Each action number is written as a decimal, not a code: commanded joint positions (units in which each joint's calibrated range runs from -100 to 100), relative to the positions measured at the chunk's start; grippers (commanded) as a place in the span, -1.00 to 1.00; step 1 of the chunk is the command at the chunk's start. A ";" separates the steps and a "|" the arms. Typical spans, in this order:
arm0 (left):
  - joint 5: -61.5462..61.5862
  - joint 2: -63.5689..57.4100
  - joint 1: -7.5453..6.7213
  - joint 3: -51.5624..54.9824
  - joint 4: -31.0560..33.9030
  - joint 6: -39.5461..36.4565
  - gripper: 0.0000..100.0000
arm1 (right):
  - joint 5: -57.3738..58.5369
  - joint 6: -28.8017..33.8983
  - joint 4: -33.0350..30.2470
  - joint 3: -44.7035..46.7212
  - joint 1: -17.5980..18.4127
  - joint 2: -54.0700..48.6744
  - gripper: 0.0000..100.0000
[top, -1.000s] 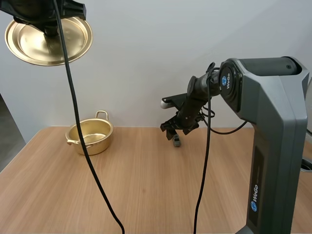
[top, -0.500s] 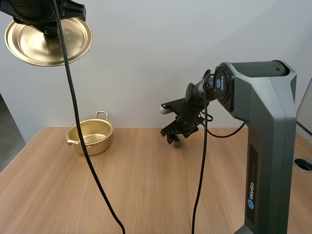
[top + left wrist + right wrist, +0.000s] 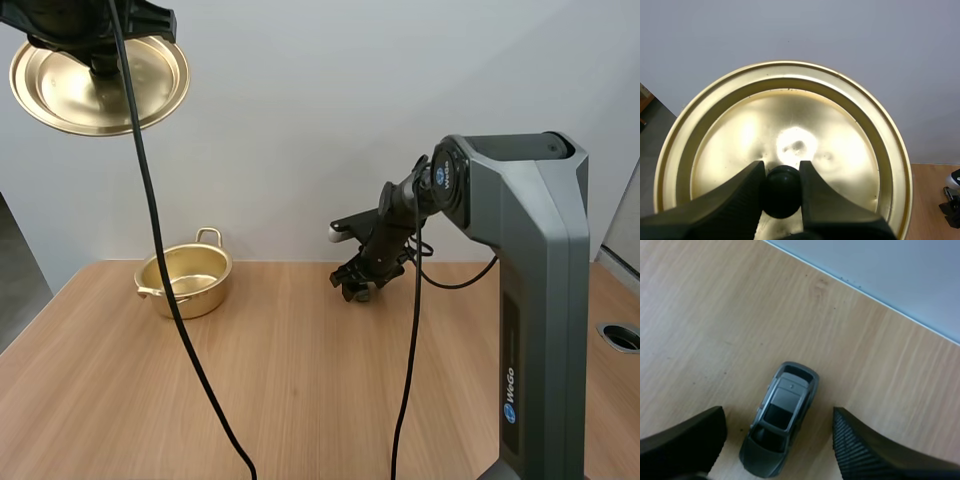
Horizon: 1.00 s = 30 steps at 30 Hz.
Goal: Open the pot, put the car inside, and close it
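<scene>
Right gripper (image 3: 776, 432), jaws wide, has the grey toy car (image 3: 781, 422) between its fingers; the car's long axis parallels the finger faces. Left gripper (image 3: 781, 186) holds the pot lid (image 3: 840, 125) aloft.

Pot (image 3: 185, 280) mouth open, free from above; lid (image 3: 840, 130) high in left gripper (image 3: 781, 186), off to side. Bare table (image 3: 300, 380) between pot and car (image 3: 780, 427). Right gripper (image 3: 777, 432) fingers straddle car, gap each side. Wall (image 3: 350, 120) close behind.

1 pot (image 3: 190, 300), 1 lid (image 3: 65, 95), 1 car (image 3: 780, 426)
</scene>
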 commanded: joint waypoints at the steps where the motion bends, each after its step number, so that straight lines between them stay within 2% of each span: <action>1: 0.00 0.00 0.04 -0.02 -0.23 0.05 -1.00 | 0.35 -0.76 -0.35 0.08 0.00 0.36 0.32; 3: 0.00 0.00 0.04 -0.02 -0.21 0.05 -1.00 | 0.35 -0.35 0.00 0.08 0.00 0.52 -0.81; 4: 0.00 0.00 0.04 -0.02 -0.21 0.05 -1.00 | 0.35 0.53 0.53 0.08 0.00 0.52 -1.00; 12: 0.00 -0.86 0.04 -0.02 -0.21 0.13 -1.00 | 0.51 0.47 2.90 0.08 0.00 -0.29 -1.00; 18: 0.00 -5.80 0.04 -0.02 -0.21 0.13 -1.00 | 1.20 -0.25 5.67 -0.83 0.00 -6.07 -1.00; 21: 0.00 -9.33 0.04 -0.02 -0.10 0.13 -1.00 | 3.14 -5.73 11.45 -0.95 0.00 -10.31 -1.00; 25: 0.00 -14.50 0.04 0.42 0.12 0.13 -1.00 | 12.04 -12.97 21.60 -1.10 0.00 -14.81 -1.00; 27: 0.00 -17.34 0.04 1.20 0.12 -0.27 -1.00 | 14.76 -15.00 25.60 -1.10 0.00 -16.07 -1.00; 30: 0.00 -21.06 0.04 2.51 0.40 -0.31 -1.00 | 16.36 -15.25 28.11 -1.25 0.32 -16.57 -1.00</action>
